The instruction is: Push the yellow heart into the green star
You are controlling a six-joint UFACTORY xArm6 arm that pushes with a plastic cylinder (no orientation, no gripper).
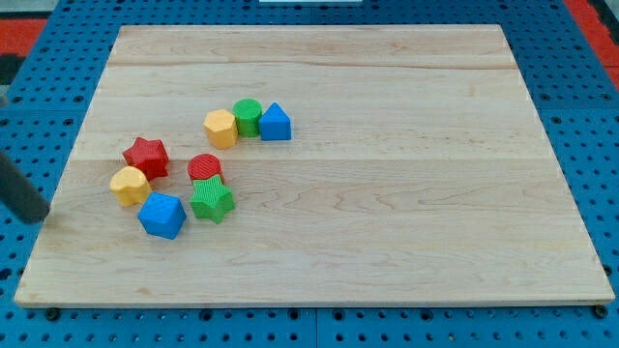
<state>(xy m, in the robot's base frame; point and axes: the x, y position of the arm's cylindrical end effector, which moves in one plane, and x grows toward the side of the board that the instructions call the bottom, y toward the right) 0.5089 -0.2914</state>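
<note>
Sitting left of green star (212,201), yellow heart (129,186); orientation unclear; my tip (39,217) far left; no hand.

Blocks clustered on the surface (387,193)

My tip (39,217) sits left of the yellow heart (129,186); green star (211,200) lies right of it.

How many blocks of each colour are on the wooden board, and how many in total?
Yellow: 2, the yellow hexagon and the yellow heart
Green: 2, the green cylinder and the green star
Blue: 2, the blue triangle and the blue cube-like block
Red: 2, the red star and the red cylinder
Total: 8
</note>
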